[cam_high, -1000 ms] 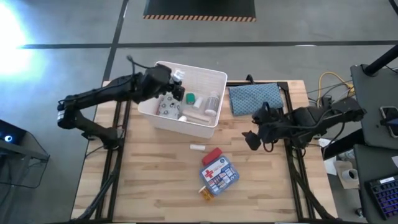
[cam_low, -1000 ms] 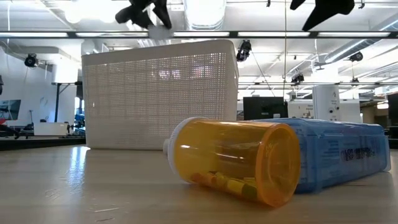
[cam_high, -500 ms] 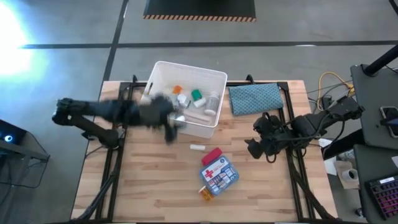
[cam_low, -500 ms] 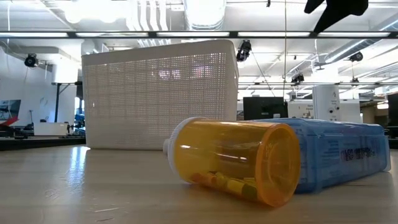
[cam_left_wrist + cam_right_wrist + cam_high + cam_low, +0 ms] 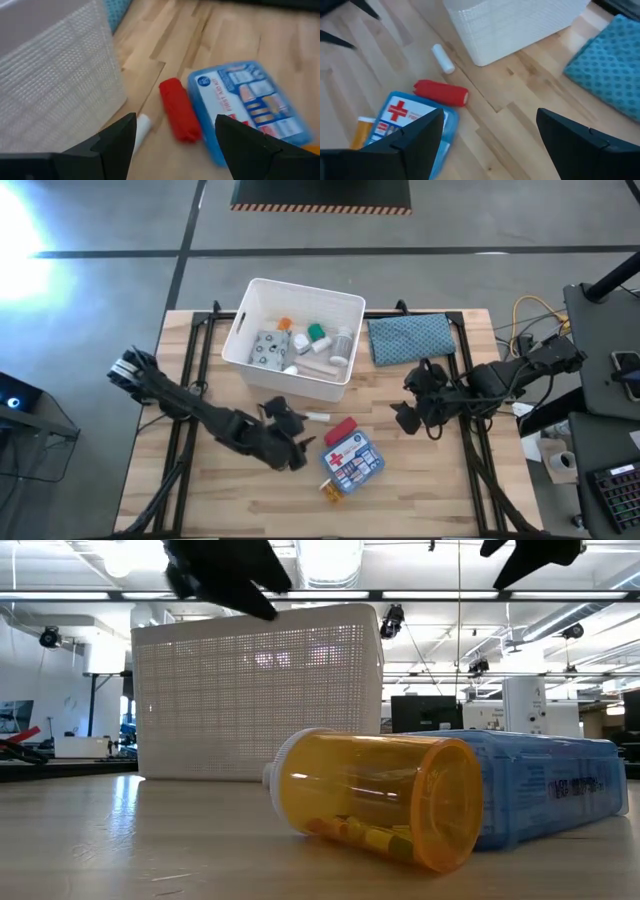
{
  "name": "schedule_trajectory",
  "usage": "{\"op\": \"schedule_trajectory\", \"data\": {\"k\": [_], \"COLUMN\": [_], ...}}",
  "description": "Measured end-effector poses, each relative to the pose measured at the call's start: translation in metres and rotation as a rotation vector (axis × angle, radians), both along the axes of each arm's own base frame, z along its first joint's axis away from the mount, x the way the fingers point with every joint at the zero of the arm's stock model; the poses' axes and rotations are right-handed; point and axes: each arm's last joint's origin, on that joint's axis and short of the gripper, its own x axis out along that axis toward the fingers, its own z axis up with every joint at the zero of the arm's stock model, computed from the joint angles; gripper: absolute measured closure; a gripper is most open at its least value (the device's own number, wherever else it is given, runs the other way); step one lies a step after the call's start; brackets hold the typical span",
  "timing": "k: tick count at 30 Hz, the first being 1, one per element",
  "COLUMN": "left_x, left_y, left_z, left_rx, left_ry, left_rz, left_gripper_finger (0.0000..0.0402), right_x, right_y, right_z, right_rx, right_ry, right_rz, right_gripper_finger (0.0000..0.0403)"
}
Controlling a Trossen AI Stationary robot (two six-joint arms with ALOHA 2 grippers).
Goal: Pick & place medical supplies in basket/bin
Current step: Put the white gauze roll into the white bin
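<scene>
My left gripper point(image 5: 297, 438) hangs open over the table, just left of the red tube point(image 5: 343, 430) and near a small white tube point(image 5: 317, 417). In the left wrist view the red tube point(image 5: 179, 117) and the white tube point(image 5: 142, 125) lie ahead of my open gripper point(image 5: 175, 147). The first-aid pouch point(image 5: 352, 461) and the orange vial point(image 5: 328, 491) lie flat on the wood. The white basket point(image 5: 262, 288) holds several supplies. My right gripper point(image 5: 405, 415) waits open to the right of the pouch, also open in the right wrist view point(image 5: 490, 145).
A blue-grey patterned cloth point(image 5: 410, 338) lies right of the basket. The low view shows the orange vial point(image 5: 375, 800) on its side in front of the pouch point(image 5: 545, 790), with the basket wall point(image 5: 260, 690) behind. Bare wood spreads along the table's near edge.
My left arm has swung out from above the basket toward the table's near edge and come down beside the red tube. My right gripper has drifted a little toward the near edge. The supplies on the table have stayed put.
</scene>
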Motion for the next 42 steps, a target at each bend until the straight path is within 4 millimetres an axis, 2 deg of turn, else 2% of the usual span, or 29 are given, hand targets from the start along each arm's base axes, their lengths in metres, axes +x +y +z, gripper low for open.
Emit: {"op": "schedule_trajectory", "data": {"k": [4,9,13,17,23,34,38,42], "left_x": [0.030,0.063,0.075,0.072,0.061,0.059,0.060,0.061], "left_y": [0.003,0.034,0.053,0.061,0.063,0.072,0.073,0.073], "left_z": [-0.009,-0.030,-0.038,-0.049,-0.072,-0.104,-0.112,-0.112], "left_rx": [0.113,0.090,0.096,0.116,0.122,0.113,0.086,0.041], "left_ry": [0.097,0.294,0.387,0.451,0.524,0.514,0.531,0.517], "left_rz": [-0.051,-0.136,-0.220,-0.298,-0.310,-0.276,-0.274,-0.231], "left_gripper_finger": [0.0152,0.0152,0.0152,0.0152,0.0152,0.0153,0.0171,0.0214], "right_x": [0.000,0.000,0.000,-0.001,-0.001,-0.001,-0.001,-0.001], "right_y": [0.001,0.001,0.001,0.000,0.000,-0.002,-0.002,-0.002], "right_z": [0.000,0.000,-0.001,-0.001,-0.002,-0.001,-0.001,-0.001], "right_rx": [0.020,0.027,0.024,0.018,0.009,-0.009,0.001,-0.008], "right_ry": [0.002,0.010,0.015,0.027,0.029,0.007,0.001,-0.014], "right_rz": [0.009,0.016,0.018,0.018,0.014,-0.030,-0.045,-0.068], "right_gripper_finger": [0.0097,0.0097,0.0097,0.0099,0.0099,0.0099,0.0099,0.0099]}}
